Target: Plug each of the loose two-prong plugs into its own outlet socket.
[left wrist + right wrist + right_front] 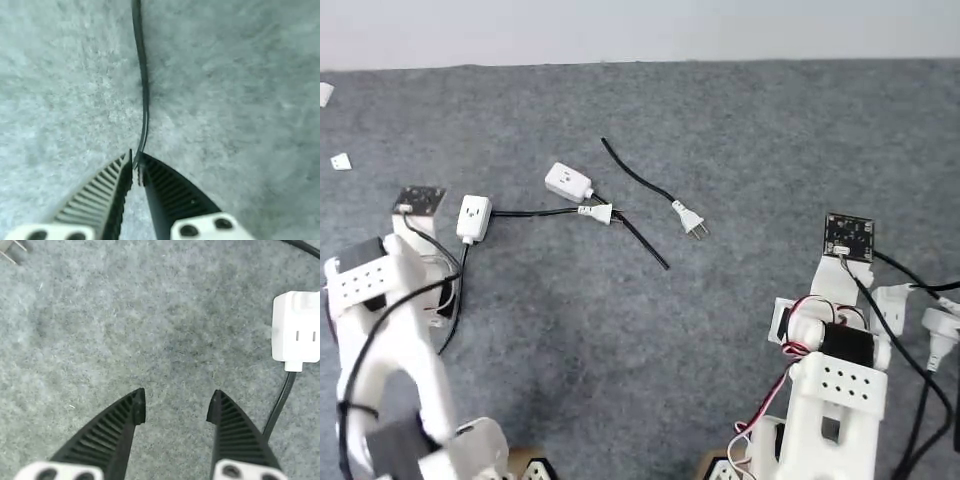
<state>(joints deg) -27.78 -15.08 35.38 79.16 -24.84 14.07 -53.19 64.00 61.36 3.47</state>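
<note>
Two-prong plug [695,226] lies right of the outlet socket [567,181], open surface [770,130] around; left fingers [112,192] pinch cord [144,90], right fingers [122,427] gape.

The high camera looks steeply down over the table [720,120], with the arm bases at 6 o'clock and the wall at 12. Each wrist camera sits behind its own fingers, close to the surface. Past the left gripper [134,162] it shares the black cord [144,90], at 9 o'clock in the high view. Past the right gripper [178,400] it shares the white socket [296,330], at 3 o'clock.
</note>
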